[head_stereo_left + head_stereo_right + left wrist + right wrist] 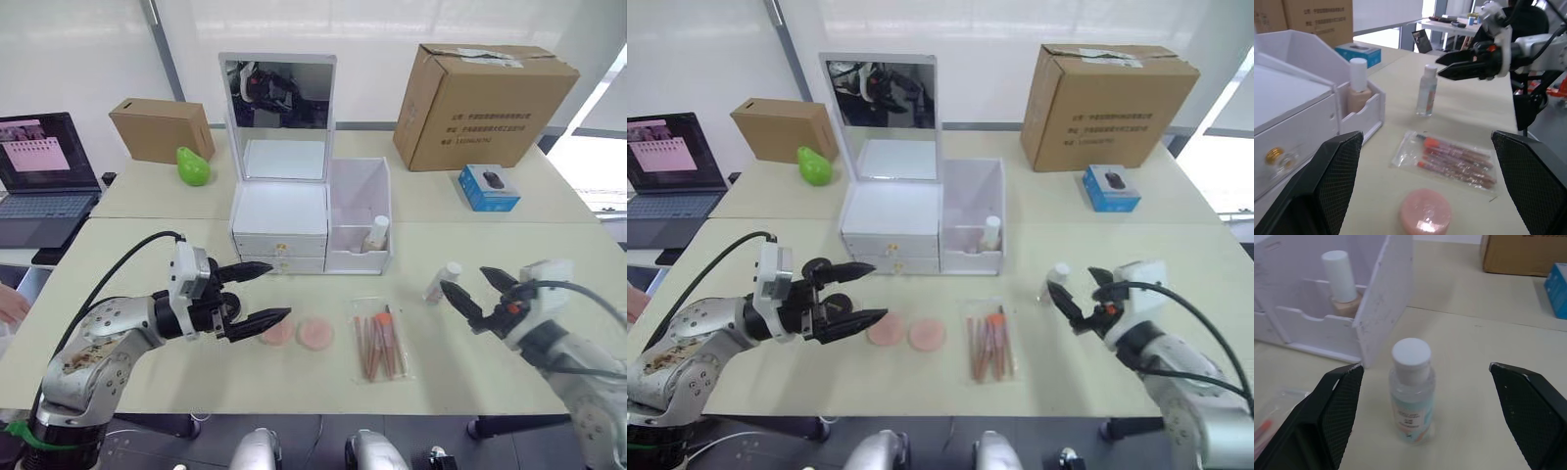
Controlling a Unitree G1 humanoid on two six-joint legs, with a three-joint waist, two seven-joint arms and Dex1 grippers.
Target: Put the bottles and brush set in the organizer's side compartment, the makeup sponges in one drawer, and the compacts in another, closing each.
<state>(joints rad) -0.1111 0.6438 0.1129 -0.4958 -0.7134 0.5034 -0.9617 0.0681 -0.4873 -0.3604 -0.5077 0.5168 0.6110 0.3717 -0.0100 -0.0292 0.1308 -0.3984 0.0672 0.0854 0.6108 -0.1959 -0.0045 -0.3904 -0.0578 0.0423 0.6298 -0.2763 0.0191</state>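
Note:
The white organizer (279,220) stands mid-table with its mirror lid up and both gold-knobbed drawers (281,258) shut. Its side compartment (358,196) holds one beige bottle (377,233). A clear bottle (1411,391) stands on the table just ahead of my open right gripper (462,279), in line with the gap between its fingers. The brush set (377,338) lies flat in front of the organizer. Two pink makeup sponges (277,334) (315,334) lie beside it. My left gripper (281,290) hovers open just left of the sponges. The compacts are partly hidden by my left gripper.
A large cardboard box (480,103) and a small blue box (488,186) sit at the back right. A smaller cardboard box (162,127), a green pear-shaped object (193,166) and a laptop (44,181) are at the back left. A person's hand (10,304) shows at the left edge.

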